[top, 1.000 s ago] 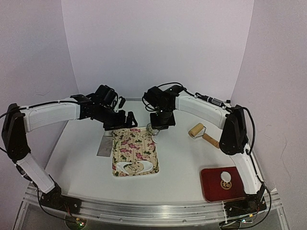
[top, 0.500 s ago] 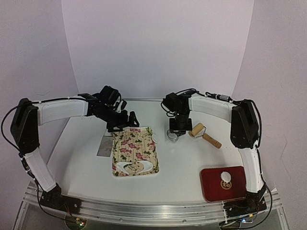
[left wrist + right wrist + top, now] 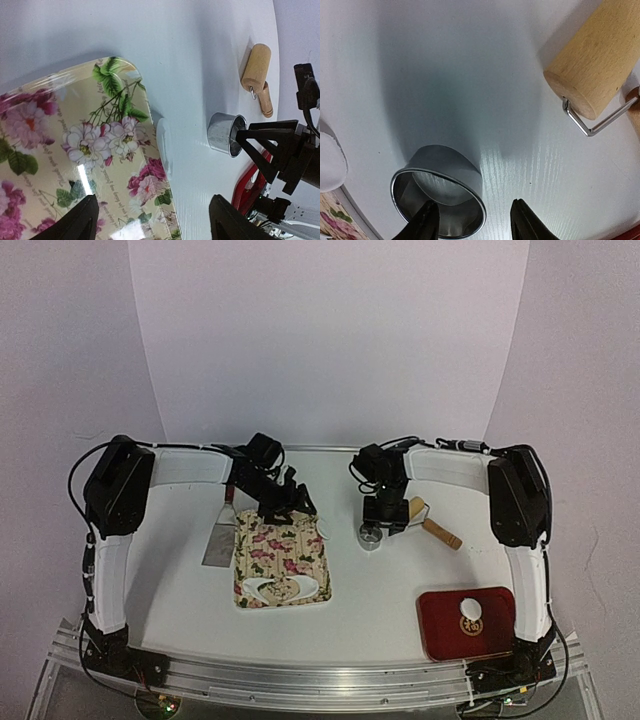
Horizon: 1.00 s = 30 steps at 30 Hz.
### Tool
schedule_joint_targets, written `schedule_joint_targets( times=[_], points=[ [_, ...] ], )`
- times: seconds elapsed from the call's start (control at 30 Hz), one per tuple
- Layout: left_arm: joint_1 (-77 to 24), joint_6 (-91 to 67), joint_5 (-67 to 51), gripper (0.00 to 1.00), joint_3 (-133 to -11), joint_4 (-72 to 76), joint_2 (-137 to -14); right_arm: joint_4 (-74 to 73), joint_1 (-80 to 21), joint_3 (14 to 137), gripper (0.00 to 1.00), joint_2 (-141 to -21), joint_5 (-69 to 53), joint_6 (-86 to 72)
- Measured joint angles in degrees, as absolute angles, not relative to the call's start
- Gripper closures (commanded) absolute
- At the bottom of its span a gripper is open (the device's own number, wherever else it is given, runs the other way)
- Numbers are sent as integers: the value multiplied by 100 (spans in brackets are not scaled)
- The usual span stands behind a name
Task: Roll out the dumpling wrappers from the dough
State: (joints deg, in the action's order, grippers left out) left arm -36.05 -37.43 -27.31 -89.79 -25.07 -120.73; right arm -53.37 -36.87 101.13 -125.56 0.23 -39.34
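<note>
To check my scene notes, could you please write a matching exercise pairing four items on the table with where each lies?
Things:
1 metal ring cutter
2 wooden rolling pin
3 red tray
4 metal scraper

Places:
A just left of the floral tray
B near right of the table, carrying a dumpling wrapper
C between the floral tray and the rolling pin
D right of the ring cutter, farther back than the red tray

Pairs: 1-C, 2-D, 3-B, 4-A
</note>
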Motion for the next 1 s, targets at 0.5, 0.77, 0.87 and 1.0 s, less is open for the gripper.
schedule_joint_targets(
  times=[0.5, 0.77, 0.87, 1.0],
  points=[
    [-3605, -3759, -3304, 57, -9839, -2547, -13140, -5234, -3625, 9938, 29, -12252, -1, -4012],
    [-3621, -3799, -3513, 72, -10049, -2537, -13322, -5231, -3593, 9922, 28, -12243, -5, -3999],
    [-3630, -3831, -3574, 78, -10053, -2526, -13344, -5231, -3577, 9922, 28, -12243, -5, -3987],
    [-3638, -3920, -3632, 84, -10053, -2488, -13349, -5231, -3561, 9922, 28, -12243, -5, -3946]
  ],
)
